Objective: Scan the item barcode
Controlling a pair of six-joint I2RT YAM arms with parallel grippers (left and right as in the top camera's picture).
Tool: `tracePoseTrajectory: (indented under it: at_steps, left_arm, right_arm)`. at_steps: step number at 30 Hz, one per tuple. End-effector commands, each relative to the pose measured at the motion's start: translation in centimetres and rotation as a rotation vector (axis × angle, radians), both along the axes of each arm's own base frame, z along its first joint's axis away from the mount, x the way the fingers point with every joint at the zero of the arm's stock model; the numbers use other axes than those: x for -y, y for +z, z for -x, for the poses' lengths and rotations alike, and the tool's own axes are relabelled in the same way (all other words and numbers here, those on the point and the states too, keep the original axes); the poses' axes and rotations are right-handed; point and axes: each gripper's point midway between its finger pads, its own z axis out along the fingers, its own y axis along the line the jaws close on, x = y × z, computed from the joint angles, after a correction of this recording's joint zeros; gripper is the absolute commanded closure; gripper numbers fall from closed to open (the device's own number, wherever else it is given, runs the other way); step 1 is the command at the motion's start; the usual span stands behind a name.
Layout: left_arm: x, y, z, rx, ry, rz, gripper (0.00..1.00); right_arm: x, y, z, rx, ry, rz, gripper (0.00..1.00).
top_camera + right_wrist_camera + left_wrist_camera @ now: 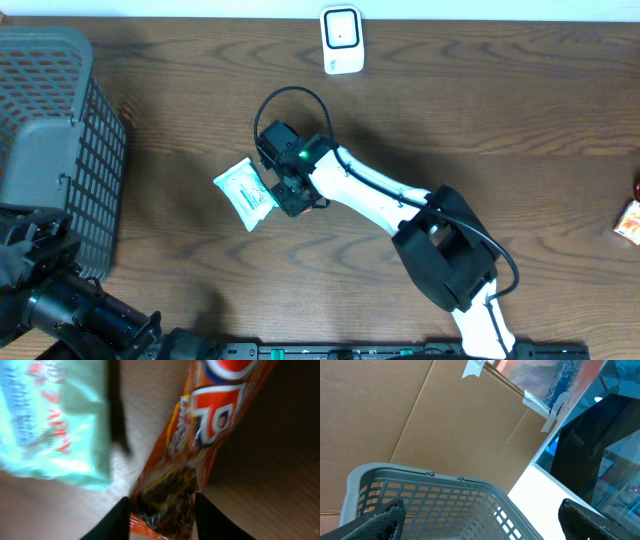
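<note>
My right claw [161, 517] is pinching the end of the glossy orange plastic snack wrapper [210, 425], mid-bench, just beside a flat mint-green packet [243, 190] on the brown wooden bench [500, 120]. My left claw [480, 527] is spread wide, empty, above the grey plastic mesh basket [420, 485]. Status, as judged: grasp made. Remaining: carry the wrapper to the white box-shaped scanner [341, 40], well apart, and present its barcode.

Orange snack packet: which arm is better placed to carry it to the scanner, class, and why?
Right. The right gripper pinches the orange snack packet mid-table, nearer the scanner. The left gripper hangs open at the basket, far off.
</note>
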Motion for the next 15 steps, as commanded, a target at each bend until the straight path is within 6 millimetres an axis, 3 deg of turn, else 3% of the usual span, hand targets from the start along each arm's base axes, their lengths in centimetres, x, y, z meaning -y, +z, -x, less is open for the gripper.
tracePoseTrajectory:
  at_steps: [1,5,11,15]
  left_arm:
    - [-0.3,0.2,0.6,0.011,0.013,0.009,0.02]
    - [-0.3,0.2,0.6,0.011,0.013,0.009,0.02]
    - [-0.3,0.2,0.6,0.011,0.013,0.009,0.02]
    - [-0.3,0.2,0.6,0.011,0.013,0.009,0.02]
  right_arm:
    - [1.3,-2.3,-0.8,0.041,-0.054,0.102,0.66]
    - [1.7,-4.1,-0.8,0.032,-0.061,0.133,0.64]
    - [1.6,-4.4,-0.7,0.027,-0.060,0.132,0.24]
    - [1.4,-4.3,-0.7,0.026,-0.058,0.128,0.15]
